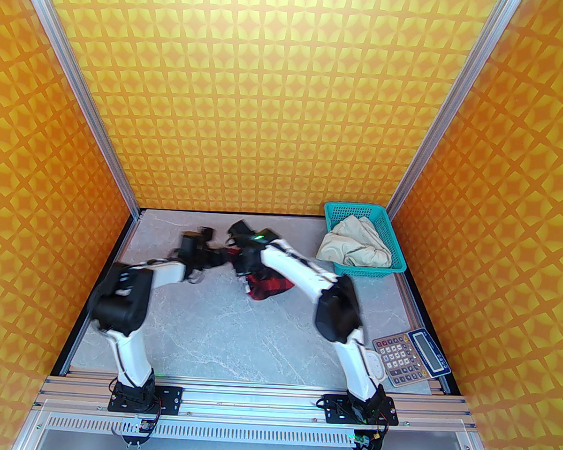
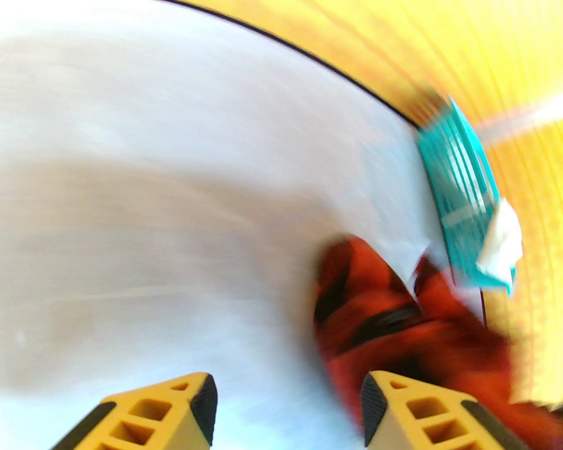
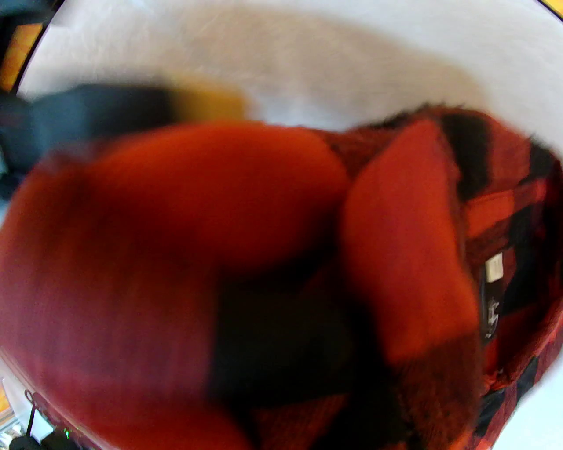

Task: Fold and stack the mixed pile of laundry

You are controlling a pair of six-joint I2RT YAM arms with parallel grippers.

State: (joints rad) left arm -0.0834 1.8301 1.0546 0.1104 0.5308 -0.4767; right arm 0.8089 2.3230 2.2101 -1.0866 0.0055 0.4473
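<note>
Left gripper point(image 2: 288, 404): jaws apart, nothing between the yellow fingers, so I call it open. It sits low over the grey marble-look table point(image 1: 219, 329), just left of the red-and-black checked shirt point(image 1: 271, 290). The left wrist view is badly smeared, and the left arm is blurred from above too.

Right gripper point(image 1: 243, 266): it is down on the far end of the shirt, and its fingers are buried in cloth. In the right wrist view, red and black fabric bunches right up against the lens, with a small white label point(image 3: 494, 268) at the right. I can't tell whether the jaws are clamped on the shirt or only resting in it.

The shirt is crumpled in a heap at mid-table, partly under the right forearm, not folded. The cream trousers point(image 1: 355, 246) are bunched in the teal mesh basket point(image 1: 331, 208) at the far right corner, with one part spilling over its left rim. Shirt and trousers are well apart, not stacked.

A calculator point(image 1: 411, 357) lies at the near right edge of the table, beside the right arm's base.
</note>
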